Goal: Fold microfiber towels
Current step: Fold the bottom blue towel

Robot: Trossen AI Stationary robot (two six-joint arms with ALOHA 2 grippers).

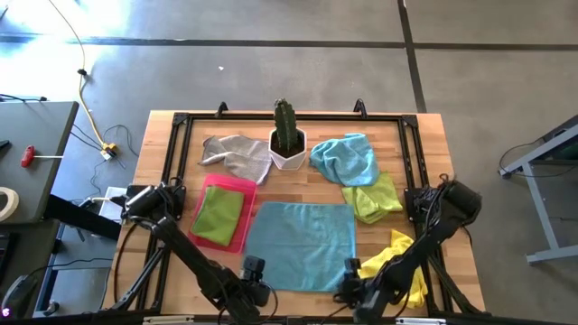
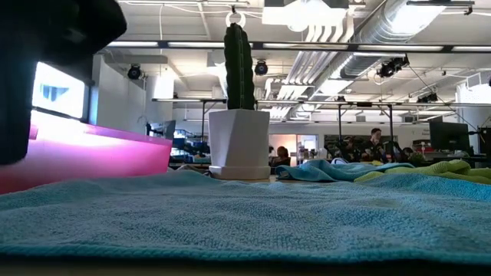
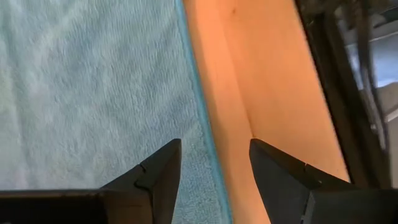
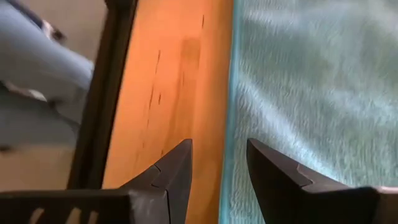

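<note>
The step in hand looks like the start of a fold on the blue towel point(image 1: 302, 244), which lies spread flat in the middle of the wooden surface point(image 1: 379, 126), near edge toward the robot. The left pincer point(image 3: 211, 168) hangs over that towel's near left corner with its jaws apart and nothing between them, straddling the hemmed edge where cloth meets bare wood; the right pincer point(image 4: 219, 168) stands the same way over the near right corner, jaws apart and empty, one finger over wood and one over cloth. Next, I judge, each pincer must drop onto its corner, pinch the hem without catching the wood, then lift and carry the near edge toward the far edge, both moving together so the fold lands square. The towel is light teal with a fine nap and a darker stitched border, lying nearly smooth with slight ripples. The other towels wait: a green one point(image 1: 217, 215) lies folded on the pink tray point(image 1: 237, 185) to the left, a grey one point(image 1: 233, 153) is crumpled at far left beside the potted cactus point(image 1: 287, 135), a second blue one point(image 1: 348, 158) is bunched to the cactus's right, a lime one point(image 1: 375, 199) lies just nearer than that, and a yellow one point(image 1: 397, 248) is heaped at near right.
</note>
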